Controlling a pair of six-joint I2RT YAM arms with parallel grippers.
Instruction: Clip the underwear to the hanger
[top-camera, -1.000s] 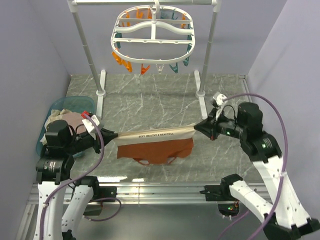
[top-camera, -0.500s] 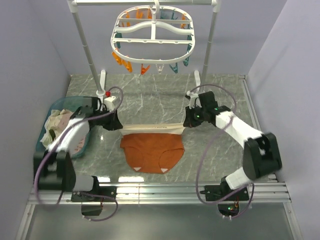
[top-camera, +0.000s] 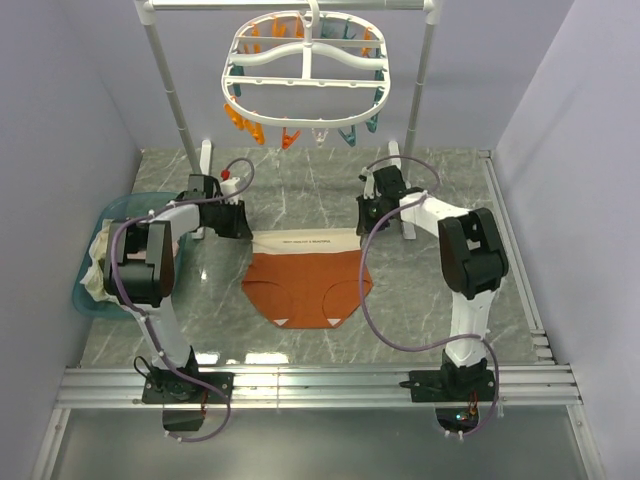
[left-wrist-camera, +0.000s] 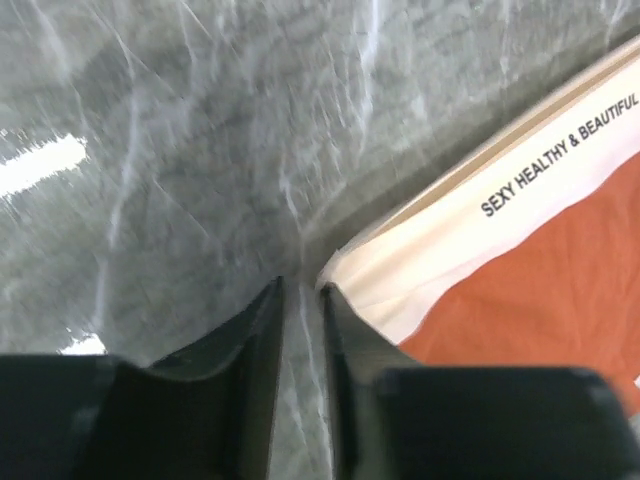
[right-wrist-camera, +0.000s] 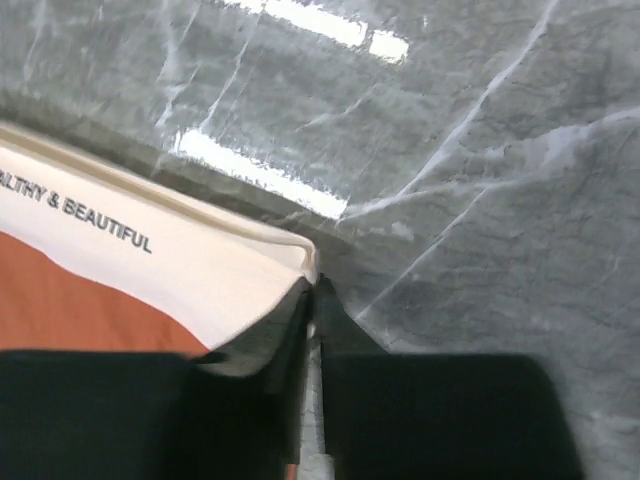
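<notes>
The underwear (top-camera: 305, 288) lies flat on the marble table, rust-orange body toward me and beige waistband (top-camera: 305, 241) on the far side. My left gripper (top-camera: 243, 228) sits at the waistband's left corner. In the left wrist view its jaws (left-wrist-camera: 300, 285) stand slightly open with bare table between them, and the waistband corner (left-wrist-camera: 345, 270) lies just outside the right finger. My right gripper (top-camera: 362, 221) is at the right corner. In the right wrist view its jaws (right-wrist-camera: 315, 282) are pressed together at the waistband corner (right-wrist-camera: 295, 255). The white oval hanger (top-camera: 305, 62) with orange and teal clothespins hangs above the far side.
The hanger hangs from a white pole rack (top-camera: 172, 95), whose feet (top-camera: 204, 168) stand on the table behind both grippers. A teal basket (top-camera: 86, 296) of pale clothes sits at the left edge. Purple walls close in both sides.
Both arms reached farther across the table and lowered the stretched underwear, which now lies flat. The left jaws have opened and let go of the waistband.
</notes>
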